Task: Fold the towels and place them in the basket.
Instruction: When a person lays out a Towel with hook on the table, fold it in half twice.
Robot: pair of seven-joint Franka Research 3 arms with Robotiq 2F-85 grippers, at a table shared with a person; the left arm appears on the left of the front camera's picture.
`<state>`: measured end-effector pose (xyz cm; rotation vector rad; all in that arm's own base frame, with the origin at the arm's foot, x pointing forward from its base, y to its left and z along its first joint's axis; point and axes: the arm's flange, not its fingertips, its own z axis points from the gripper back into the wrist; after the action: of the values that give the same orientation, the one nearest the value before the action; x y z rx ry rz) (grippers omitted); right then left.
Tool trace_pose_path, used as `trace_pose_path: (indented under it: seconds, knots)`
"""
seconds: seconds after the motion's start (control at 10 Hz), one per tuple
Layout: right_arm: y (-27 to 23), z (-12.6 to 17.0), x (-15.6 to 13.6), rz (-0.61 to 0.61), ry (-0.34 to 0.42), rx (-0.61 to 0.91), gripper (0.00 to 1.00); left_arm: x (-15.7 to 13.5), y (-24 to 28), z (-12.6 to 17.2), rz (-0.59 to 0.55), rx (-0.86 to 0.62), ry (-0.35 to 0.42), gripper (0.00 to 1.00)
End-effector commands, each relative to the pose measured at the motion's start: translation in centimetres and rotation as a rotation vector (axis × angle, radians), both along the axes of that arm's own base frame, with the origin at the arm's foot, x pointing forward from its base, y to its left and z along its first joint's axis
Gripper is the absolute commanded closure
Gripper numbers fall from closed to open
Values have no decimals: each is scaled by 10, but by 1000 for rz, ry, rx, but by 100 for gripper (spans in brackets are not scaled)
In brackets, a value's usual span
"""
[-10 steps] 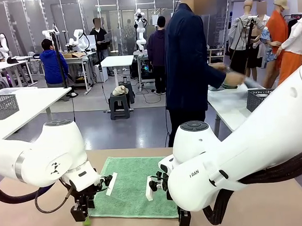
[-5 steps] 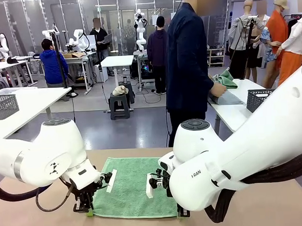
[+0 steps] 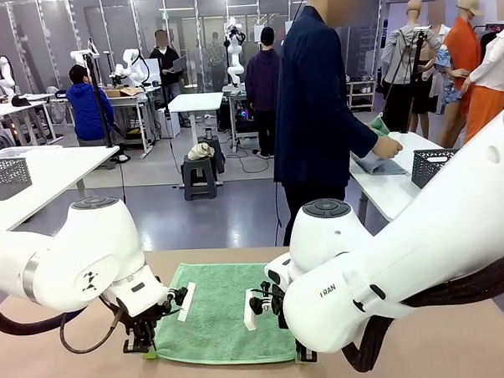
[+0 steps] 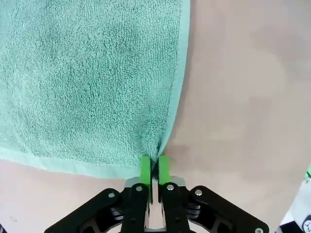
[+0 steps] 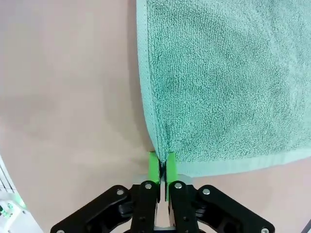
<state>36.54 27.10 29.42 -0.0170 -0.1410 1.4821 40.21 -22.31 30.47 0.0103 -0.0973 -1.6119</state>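
A light-green towel (image 3: 215,312) lies flat on the tan table (image 3: 460,347), its near edge toward me. My left gripper (image 3: 149,351) is shut on the towel's near left corner; in the left wrist view the green pads (image 4: 145,167) pinch a small ridge of the towel (image 4: 87,82). My right gripper (image 3: 303,352) is shut on the near right corner, where its pads (image 5: 153,167) squeeze the hem of the towel (image 5: 223,82). The dark grey basket (image 3: 431,166) stands on a white side table at the right. There a person (image 3: 315,111) handles another green towel (image 3: 377,135).
Both white arms crowd the front of the table, either side of the towel. A pale grey mesh basket (image 3: 5,176) sits on a white table at the far left. Bare tabletop shows beyond each towel corner in the wrist views.
Both grippers have come down onto the towel's near corners and shut on them. The person's hands are still at the side table, with a green towel.
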Motion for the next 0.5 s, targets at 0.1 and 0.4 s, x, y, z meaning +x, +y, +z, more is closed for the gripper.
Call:
trace_pose_path:
  seconds: [0.1, 0.4]
  knots:
    - [0, 0, 0, -1, 0, 0, 100, 0, 0, 0, -9, -11, 6, 100]
    - [0, 0, 0, 0, -1, 1, 93, 0, 0, 0, -9, -11, 6, 100]
